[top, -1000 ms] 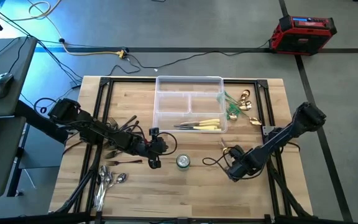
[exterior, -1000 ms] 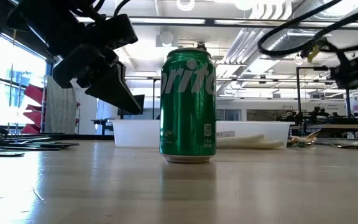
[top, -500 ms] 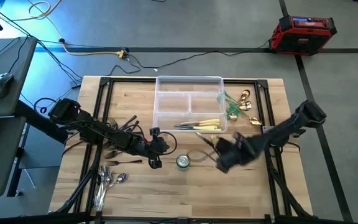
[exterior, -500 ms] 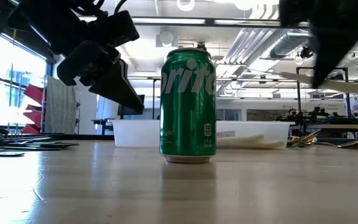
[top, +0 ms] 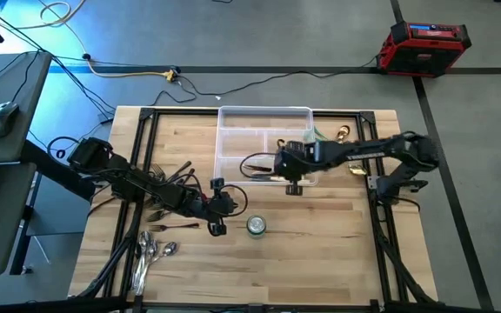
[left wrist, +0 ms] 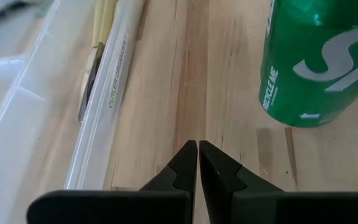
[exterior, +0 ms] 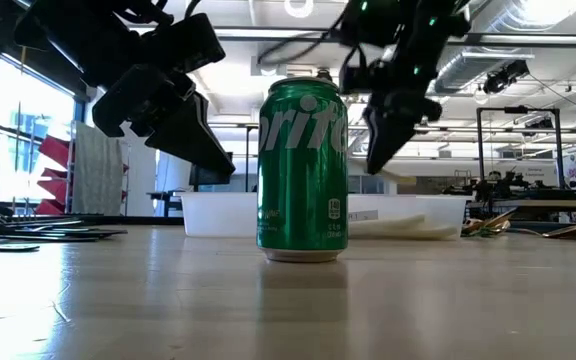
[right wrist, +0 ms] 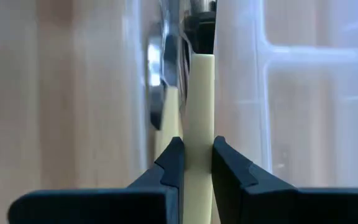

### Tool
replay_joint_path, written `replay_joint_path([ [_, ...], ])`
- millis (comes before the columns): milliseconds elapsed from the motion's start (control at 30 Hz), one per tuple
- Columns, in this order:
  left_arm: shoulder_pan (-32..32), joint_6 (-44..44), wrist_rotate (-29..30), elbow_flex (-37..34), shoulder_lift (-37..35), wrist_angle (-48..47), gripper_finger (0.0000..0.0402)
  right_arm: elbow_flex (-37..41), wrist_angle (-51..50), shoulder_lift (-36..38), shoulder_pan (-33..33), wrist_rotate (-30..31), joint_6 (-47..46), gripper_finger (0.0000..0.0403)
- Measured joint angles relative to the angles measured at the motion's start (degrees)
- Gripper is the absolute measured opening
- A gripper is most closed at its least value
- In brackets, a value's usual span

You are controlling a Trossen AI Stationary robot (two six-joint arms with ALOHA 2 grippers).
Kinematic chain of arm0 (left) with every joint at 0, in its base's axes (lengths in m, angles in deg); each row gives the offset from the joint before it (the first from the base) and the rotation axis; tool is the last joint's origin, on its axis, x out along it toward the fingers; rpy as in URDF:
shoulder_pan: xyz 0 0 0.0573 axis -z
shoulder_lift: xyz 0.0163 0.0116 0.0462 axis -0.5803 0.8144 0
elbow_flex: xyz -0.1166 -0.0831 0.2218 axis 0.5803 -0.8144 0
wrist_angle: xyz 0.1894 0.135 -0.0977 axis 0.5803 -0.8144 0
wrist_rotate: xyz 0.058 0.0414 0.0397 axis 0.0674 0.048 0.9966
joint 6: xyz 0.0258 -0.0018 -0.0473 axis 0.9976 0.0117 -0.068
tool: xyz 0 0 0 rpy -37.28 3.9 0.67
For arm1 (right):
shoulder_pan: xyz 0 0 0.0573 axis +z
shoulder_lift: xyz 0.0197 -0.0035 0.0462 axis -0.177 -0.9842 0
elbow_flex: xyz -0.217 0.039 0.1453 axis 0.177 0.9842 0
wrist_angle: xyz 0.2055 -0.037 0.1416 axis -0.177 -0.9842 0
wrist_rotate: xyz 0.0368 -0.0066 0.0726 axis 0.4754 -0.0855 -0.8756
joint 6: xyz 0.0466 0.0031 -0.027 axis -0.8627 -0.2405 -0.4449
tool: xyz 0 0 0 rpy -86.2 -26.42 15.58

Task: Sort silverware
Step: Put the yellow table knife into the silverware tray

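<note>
Over the tray's [top: 233, 122] front compartment, the right gripper [top: 292, 176] has its jaws clamped on one cream-handled knife [right wrist: 197, 118] beside more cutlery lying there, while the left gripper [top: 217, 218], jaws together, hovers near one green can [top: 256, 226].

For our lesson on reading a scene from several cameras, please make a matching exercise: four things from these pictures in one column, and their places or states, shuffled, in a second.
Things:
1. right gripper
2. left gripper
3. green can
4. spoons

Places or states:
A. lying in a cluster at the table's front left
B. shut on nothing, above bare wood near the can
C. standing upright on the table, in front of the clear tray
D. clamped on a cream knife handle over the tray

Pairs: 1-D, 2-B, 3-C, 4-A
</note>
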Motion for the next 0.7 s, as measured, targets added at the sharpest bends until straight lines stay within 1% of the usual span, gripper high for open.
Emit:
replay_joint_path([
  [133,0.0,-0.05,-0.26,0.0,0.0,-0.03,0.0,0.0,-0.97,-2.17,-2.37,-0.79,0.93,0.0046],
  [300,0.02,-0.05,-0.3,0.0,0.0,-0.06,0.0,0.0,-1.02,-2.75,-2.62,-1.26,0.95,0.0064],
  [700,0.02,-0.44,-0.46,0.0,0.0,-0.06,0.0,0.0,-1.02,-2.77,-2.62,-0.94,0.93,0.007],
])
